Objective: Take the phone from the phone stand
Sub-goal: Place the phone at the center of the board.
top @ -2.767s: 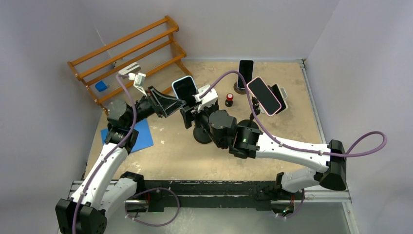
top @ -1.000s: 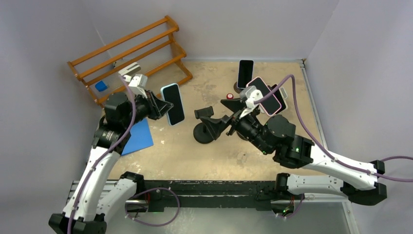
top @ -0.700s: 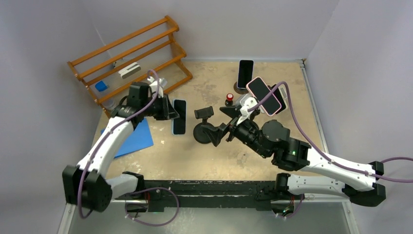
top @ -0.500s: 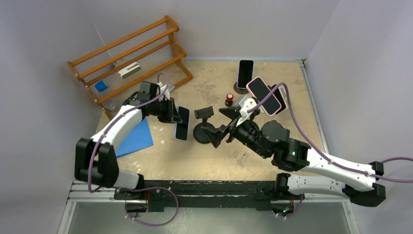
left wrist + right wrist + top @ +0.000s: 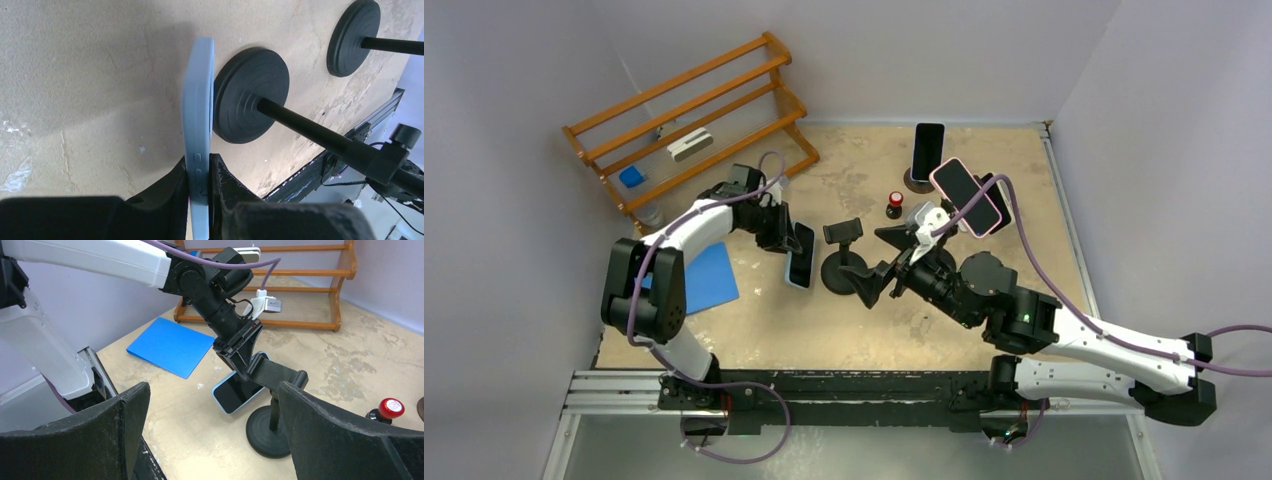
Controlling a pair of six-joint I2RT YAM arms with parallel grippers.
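**Left hand (image 5: 198,167) holds phone (image 5: 197,90) off phone stand (image 5: 836,262)**

Its fingers (image 5: 167,192) pinch the phone's two faces; the long axis runs down toward the table (image 5: 90,75), just beside the stand's base. Right hand (image 5: 879,262) gapes empty beyond.

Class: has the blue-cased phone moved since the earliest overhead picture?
Yes. The phone, clamped in the left gripper, has moved down-image, from above the stand's cradle to left of its base.

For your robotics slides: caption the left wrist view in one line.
Left gripper shut on a pale blue phone, seen edge-on, beside a phone stand's round black base.
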